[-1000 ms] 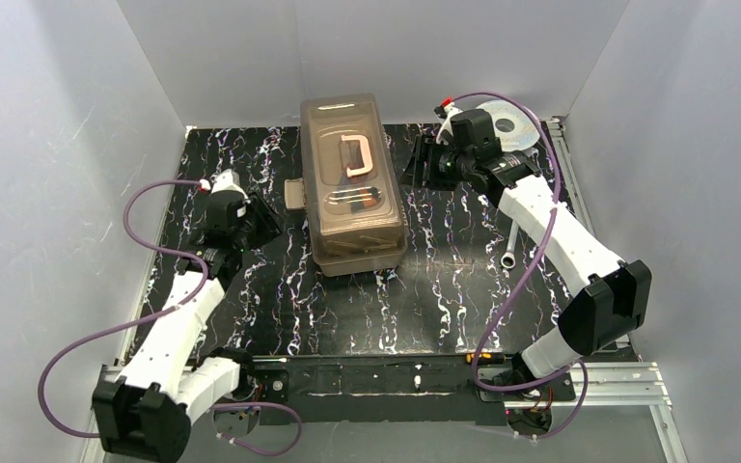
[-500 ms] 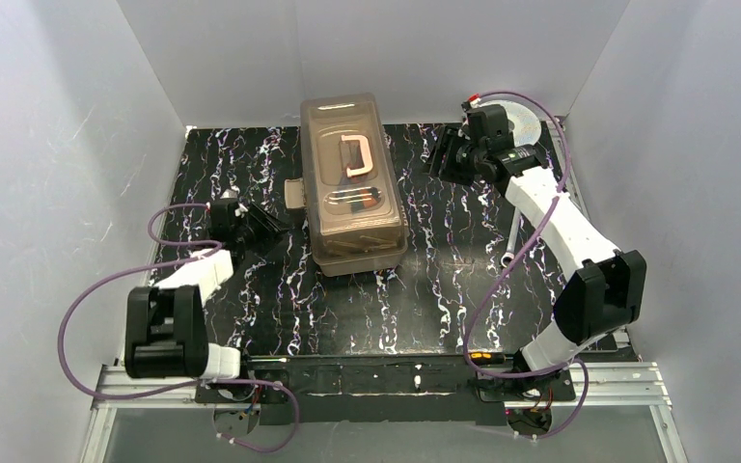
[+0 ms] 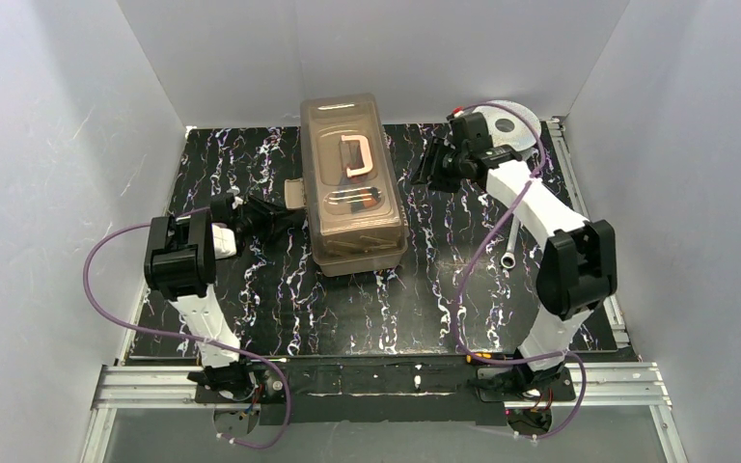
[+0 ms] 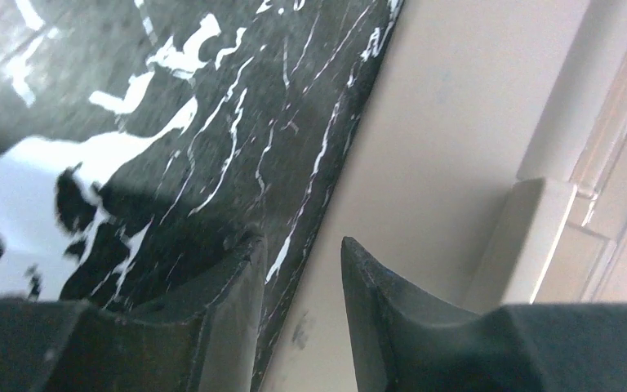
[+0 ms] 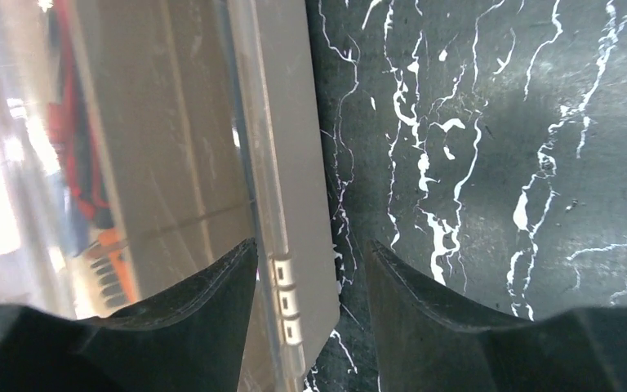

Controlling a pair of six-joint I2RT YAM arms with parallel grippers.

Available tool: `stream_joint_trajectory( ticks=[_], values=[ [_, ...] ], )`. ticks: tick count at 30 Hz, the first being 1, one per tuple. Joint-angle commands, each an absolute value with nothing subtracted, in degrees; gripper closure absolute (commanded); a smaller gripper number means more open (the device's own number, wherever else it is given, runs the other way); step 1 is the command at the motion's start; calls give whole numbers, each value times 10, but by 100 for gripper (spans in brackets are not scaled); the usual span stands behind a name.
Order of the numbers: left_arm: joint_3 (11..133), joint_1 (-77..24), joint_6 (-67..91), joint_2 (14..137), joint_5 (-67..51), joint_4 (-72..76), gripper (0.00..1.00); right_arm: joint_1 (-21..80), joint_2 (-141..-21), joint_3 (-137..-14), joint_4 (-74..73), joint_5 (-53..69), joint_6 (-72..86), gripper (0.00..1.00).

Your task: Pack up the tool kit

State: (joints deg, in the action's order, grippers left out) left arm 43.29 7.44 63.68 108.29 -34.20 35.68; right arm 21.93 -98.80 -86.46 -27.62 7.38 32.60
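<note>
The tool kit's taupe toolbox (image 3: pixel 352 183) stands shut on the mat, its cream handle (image 3: pixel 355 156) flat on the smoky lid. My left gripper (image 3: pixel 291 215) lies low at the box's left side, just below the side latch (image 3: pixel 295 193). It is open and empty, and the left wrist view shows the box's wall (image 4: pixel 424 122) beyond the gripper (image 4: pixel 298 261). My right gripper (image 3: pixel 423 166) is open beside the box's right side, apart from it. Beyond the right gripper (image 5: pixel 310 253) is the box's hinge edge (image 5: pixel 286 286). Red and orange tools (image 5: pixel 77 163) show through the lid.
A silver wrench (image 3: pixel 511 239) lies on the black marbled mat (image 3: pixel 280 299), right of the box and under my right arm. A round silver wire spool (image 3: pixel 509 120) sits at the back right corner. White walls enclose the mat on three sides.
My left arm has folded back with its elbow raised, and its gripper has slid right to the box's left side. My right arm's elbow has risen too. Both jaws have narrowed a little.
</note>
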Motion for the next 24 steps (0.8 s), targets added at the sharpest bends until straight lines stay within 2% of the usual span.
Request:
stream_joint_trajectory(
  ticks=[1,6,11,18,21,24],
  values=[
    [469,75,661,1116,-378,402,62,227,-1034,-883,-257,112,333,42],
    [508,70,683,1156,-411,436,65,236,-1074,-888,-256,116,337,43],
    [540,52,722,1188,-445,502,67,244,-1099,-882,-242,131,340,49],
    [569,41,828,1222,-492,635,68,251,-1113,-870,-226,144,338,52],
    [568,33,881,1220,-499,696,69,252,-1112,-869,-223,144,336,52],
    [565,22,884,1193,-499,692,70,254,-1113,-869,-222,144,335,52]
  ],
)
